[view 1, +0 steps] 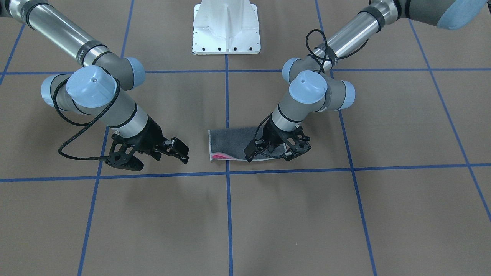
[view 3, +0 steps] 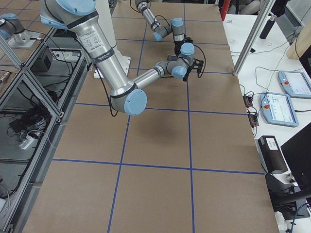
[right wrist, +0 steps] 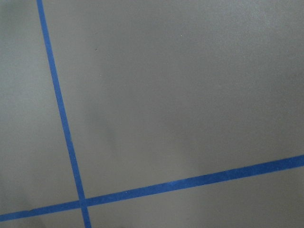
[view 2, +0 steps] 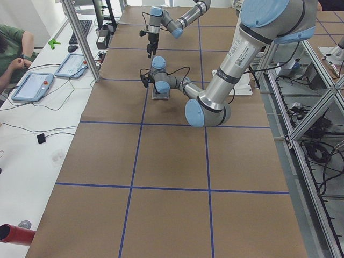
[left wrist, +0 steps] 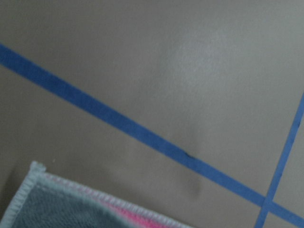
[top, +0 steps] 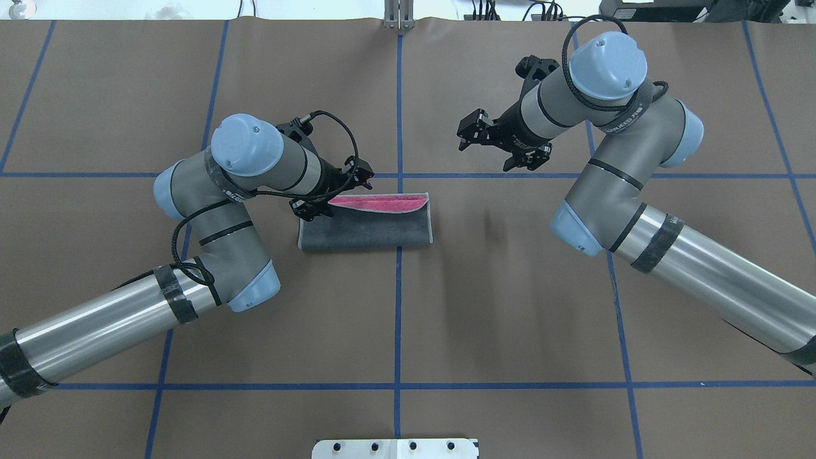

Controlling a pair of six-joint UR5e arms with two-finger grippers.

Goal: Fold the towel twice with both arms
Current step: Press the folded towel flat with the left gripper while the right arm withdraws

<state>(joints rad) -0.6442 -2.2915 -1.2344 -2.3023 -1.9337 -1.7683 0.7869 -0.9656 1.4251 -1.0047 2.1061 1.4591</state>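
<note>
The towel (top: 370, 229) lies flat at the table's middle, folded into a long strip with its dark grey face up. A sliver of pink shows along its far edge. My left gripper (top: 338, 194) hangs low over the strip's left far corner, open, its fingers spread either side of the towel's (view 1: 234, 143) end with nothing lifted. The left wrist view shows only that stitched corner (left wrist: 47, 209) on the brown table. My right gripper (top: 497, 146) is open and empty, up off the table well to the right of the towel. In the front view the right gripper (view 1: 153, 157) is a clear gap away from the cloth.
Blue tape lines (top: 398, 287) mark a grid on the brown table cover. The white pedestal base (view 1: 226, 27) stands at the robot's side of the table. In the exterior left view a side table (view 2: 32, 86) holds tablets, with a seated person beside it.
</note>
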